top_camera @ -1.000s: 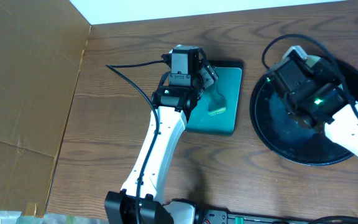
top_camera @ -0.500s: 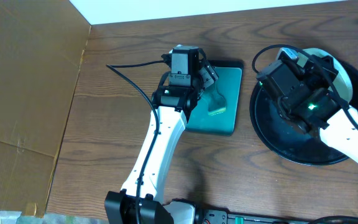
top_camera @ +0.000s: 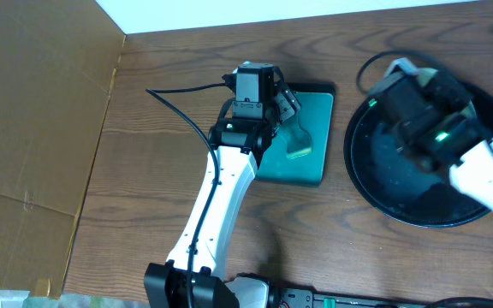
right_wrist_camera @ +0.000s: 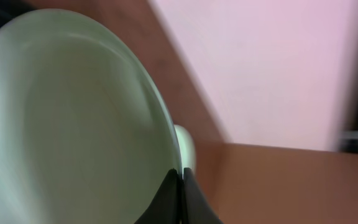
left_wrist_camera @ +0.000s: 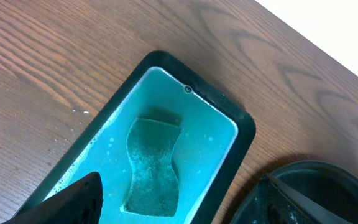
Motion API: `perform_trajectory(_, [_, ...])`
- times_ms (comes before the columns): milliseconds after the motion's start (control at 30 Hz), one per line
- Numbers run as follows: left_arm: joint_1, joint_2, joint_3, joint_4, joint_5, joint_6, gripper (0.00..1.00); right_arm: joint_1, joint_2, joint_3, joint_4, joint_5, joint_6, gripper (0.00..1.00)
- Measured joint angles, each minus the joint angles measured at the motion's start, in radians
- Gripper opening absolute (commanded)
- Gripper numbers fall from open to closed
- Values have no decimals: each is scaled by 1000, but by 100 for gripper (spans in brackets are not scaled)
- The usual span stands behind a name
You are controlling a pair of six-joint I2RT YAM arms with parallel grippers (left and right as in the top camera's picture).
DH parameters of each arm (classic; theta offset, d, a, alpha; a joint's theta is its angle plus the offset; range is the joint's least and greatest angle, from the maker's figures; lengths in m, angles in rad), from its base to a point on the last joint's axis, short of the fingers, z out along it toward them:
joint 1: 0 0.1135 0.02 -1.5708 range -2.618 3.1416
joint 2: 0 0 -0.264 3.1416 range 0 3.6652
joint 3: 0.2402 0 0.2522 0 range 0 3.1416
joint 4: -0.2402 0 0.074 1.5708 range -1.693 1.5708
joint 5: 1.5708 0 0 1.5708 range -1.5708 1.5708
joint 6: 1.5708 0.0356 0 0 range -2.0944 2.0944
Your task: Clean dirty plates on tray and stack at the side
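Wood table [top_camera: 144, 171], right gripper [right_wrist_camera: 181, 177] clamped on plate [right_wrist_camera: 61, 124] rim — left gripper [left_wrist_camera: 182, 196] agape

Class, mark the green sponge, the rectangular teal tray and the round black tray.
green sponge [left_wrist_camera: 152, 167]: left wrist view, its middle.
rectangular teal tray [left_wrist_camera: 213, 134]: left wrist view, bare floor.
round black tray [top_camera: 375, 180]: overhead view, bare floor.

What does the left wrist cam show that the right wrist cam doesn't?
Left wrist only: the teal tray with a sponge lying in it, and part of the black tray at the lower right.
Right wrist only: a plate, its rim pinched in the shut right gripper. A pale edge just behind it is too blurred to name.
Both: the wooden table.
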Motion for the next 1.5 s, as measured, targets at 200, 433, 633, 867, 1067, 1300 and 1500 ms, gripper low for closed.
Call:
perform_trajectory(200, [0,0,0,0,0,0,80,-237,0,1,-63,-451,135,1])
perform_trajectory(433, [0,0,0,0,0,0,80,-504,1,-12,-109,-962,192,1])
perform_trajectory(633, [0,0,0,0,0,0,80,-557,85,-101,-42,-1129,221,1])
perform_trajectory(867, [0,0,0,0,0,0,80,-557,241,-151,18,-1162,265,1])
perform_trajectory(1067, [0,0,0,0,0,0,80,-557,260,-151,39,-1107,324,29])
perform_trajectory(1300, [0,0,0,0,0,0,80,-557,260,-151,-1,-1090,336,34])
perform_trajectory(1500, [0,0,0,0,0,0,80,-555,260,-188,27,-1107,337,37])
